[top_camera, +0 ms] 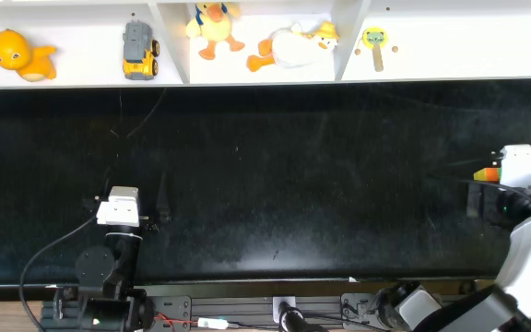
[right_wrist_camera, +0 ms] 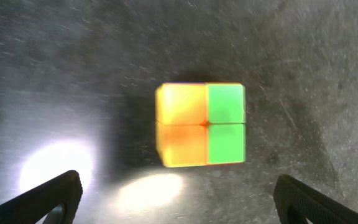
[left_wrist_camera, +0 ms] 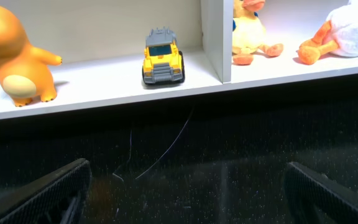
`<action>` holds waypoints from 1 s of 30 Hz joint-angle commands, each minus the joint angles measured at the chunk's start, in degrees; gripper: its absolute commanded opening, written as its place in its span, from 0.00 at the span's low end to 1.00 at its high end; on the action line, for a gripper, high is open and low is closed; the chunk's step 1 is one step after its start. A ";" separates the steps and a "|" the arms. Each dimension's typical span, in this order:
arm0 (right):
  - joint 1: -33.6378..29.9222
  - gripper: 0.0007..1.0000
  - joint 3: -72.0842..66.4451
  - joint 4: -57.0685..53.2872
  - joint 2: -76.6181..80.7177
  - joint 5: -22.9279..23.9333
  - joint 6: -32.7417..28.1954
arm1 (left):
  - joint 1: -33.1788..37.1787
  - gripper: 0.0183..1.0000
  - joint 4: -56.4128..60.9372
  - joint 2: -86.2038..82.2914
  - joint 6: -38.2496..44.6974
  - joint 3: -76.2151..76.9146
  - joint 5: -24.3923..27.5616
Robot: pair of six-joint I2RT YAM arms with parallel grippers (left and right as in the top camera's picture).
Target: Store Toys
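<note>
A small colour cube (right_wrist_camera: 202, 125) with orange, yellow and green faces lies on the black mat, straight under my right gripper (right_wrist_camera: 179, 198), whose fingers stand open well apart above it. From above, a corner of the cube (top_camera: 488, 172) peeks out beside the right wrist at the mat's right edge. My left gripper (left_wrist_camera: 188, 186) is open near the front left, facing the white shelf (top_camera: 247, 78). On the shelf sit an orange dinosaur (top_camera: 22, 53), a yellow toy truck (top_camera: 140, 52), a yellow plush duck (top_camera: 214, 26), a white plush duck (top_camera: 293, 46) and a green rattle (top_camera: 375, 43).
White dividers (top_camera: 175, 41) split the shelf into compartments along the back. The black mat (top_camera: 293, 175) spans the table between the arms. A thin cable (top_camera: 141, 115) trails over the mat at the left. A bright light patch (right_wrist_camera: 55, 165) lies beside the cube.
</note>
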 commanded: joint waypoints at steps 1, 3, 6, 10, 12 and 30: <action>-2.93 1.00 0.09 3.39 3.82 -2.36 -2.89 | 0.42 1.00 -0.13 -0.52 1.09 -0.13 -0.26; -4.15 1.00 0.09 4.74 5.57 -2.64 -2.12 | 0.42 1.00 -0.13 -0.52 1.09 -0.13 -0.26; -5.75 1.00 0.09 6.99 8.11 -5.09 2.19 | 0.42 1.00 -0.13 -0.52 1.09 -0.13 -0.26; -6.19 1.00 0.09 8.13 10.78 -9.57 4.57 | 0.42 1.00 -0.13 -0.52 1.09 -0.13 -0.26; -5.77 1.00 0.09 9.40 12.07 -12.41 6.40 | 0.42 1.00 -0.13 -0.52 1.09 -0.13 -0.26; -3.93 0.81 0.09 12.24 12.72 -10.01 12.83 | 0.42 1.00 -0.13 -0.52 1.09 -0.13 -0.26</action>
